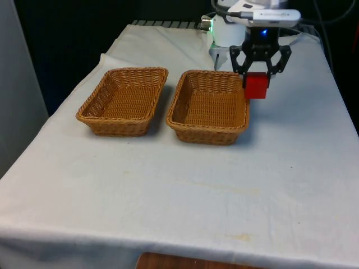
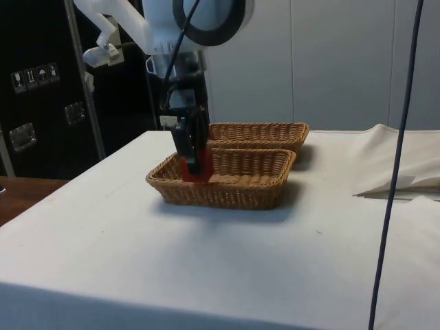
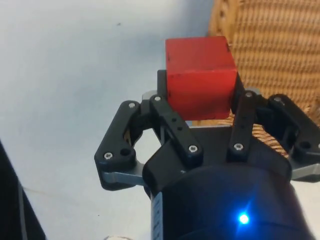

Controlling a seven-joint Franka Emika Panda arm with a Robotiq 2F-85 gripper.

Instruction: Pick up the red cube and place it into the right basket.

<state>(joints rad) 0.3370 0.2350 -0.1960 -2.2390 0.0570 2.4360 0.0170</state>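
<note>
Holding the red cube (image 1: 256,86) tight between its 2 fingers, the hand (image 1: 257,78) hangs in the air above the surface (image 1: 185,185). The cube is just over the rim of the right basket (image 1: 208,106), at that basket's far corner. The left basket (image 1: 124,101) sits beside it, nearer the surface's other edge.

Red cube (image 1: 256,86), plain and unpatterned, a deeper shade on its shadowed face; black gripper (image 1: 257,73) with silver screw heads showing in the wrist view. Two baskets, right basket (image 1: 210,106) and left basket (image 1: 124,101), both golden-brown wicker with a tight woven pattern and a braided rim. Table cloth (image 1: 185,190) white, with a few faint yellowish stains near the front edge.
</note>
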